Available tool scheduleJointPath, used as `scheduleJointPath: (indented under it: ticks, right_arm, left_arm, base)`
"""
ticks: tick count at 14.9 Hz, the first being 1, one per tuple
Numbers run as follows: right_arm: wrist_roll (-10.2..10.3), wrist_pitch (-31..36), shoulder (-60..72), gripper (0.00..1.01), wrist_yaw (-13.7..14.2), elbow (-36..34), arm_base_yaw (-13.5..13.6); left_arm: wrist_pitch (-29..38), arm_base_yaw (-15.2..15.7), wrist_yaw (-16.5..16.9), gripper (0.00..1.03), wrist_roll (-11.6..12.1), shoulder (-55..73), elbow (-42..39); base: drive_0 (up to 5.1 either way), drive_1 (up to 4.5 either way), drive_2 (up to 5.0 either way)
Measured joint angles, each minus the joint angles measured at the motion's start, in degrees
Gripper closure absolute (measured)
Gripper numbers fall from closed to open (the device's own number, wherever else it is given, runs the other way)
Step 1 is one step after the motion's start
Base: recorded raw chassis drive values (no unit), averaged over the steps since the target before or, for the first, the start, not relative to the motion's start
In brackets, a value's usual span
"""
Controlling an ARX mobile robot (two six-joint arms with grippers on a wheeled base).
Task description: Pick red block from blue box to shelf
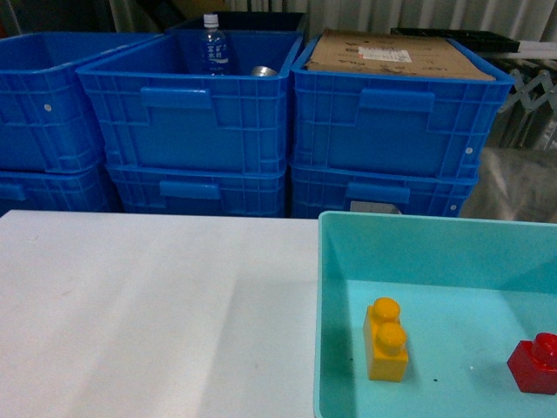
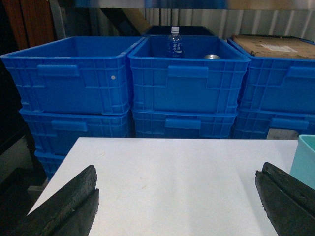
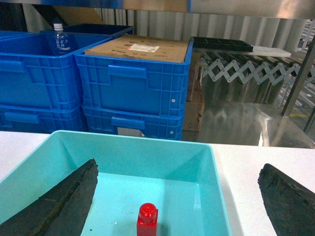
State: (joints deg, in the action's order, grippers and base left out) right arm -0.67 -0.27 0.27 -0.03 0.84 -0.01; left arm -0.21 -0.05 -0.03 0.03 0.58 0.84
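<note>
The red block (image 1: 535,363) rests on the floor of the turquoise blue box (image 1: 329,287) at its right side; in the right wrist view the red block (image 3: 147,221) stands upright with its stud up inside the blue box (image 3: 216,162). My right gripper (image 3: 177,196) hangs open above the box, the block low between its fingers and untouched. Over the white table, my left gripper (image 2: 174,196) is open with nothing between its fingers. Neither gripper shows in the head view. Shiny steel shelf rails (image 3: 246,7) cross the top of the right wrist view.
A yellow-orange two-stud brick (image 1: 385,340) stands in the box left of the red block. Stacked blue crates (image 1: 196,122) line the table's (image 1: 157,305) far edge, one holding a bottle (image 1: 212,45), one topped with cardboard (image 1: 392,54). A folding roller conveyor (image 3: 246,71) lies right.
</note>
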Motion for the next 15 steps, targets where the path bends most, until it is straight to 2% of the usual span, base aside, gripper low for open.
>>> scheduleJointPath:
  ticks: [15]
  right_arm:
    - [0.0, 0.0, 0.0, 0.03, 0.0, 0.0, 0.0]
  left_arm:
    - [0.0, 0.0, 0.0, 0.05, 0.0, 0.0, 0.0]
  base:
    - [0.0, 0.0, 0.0]
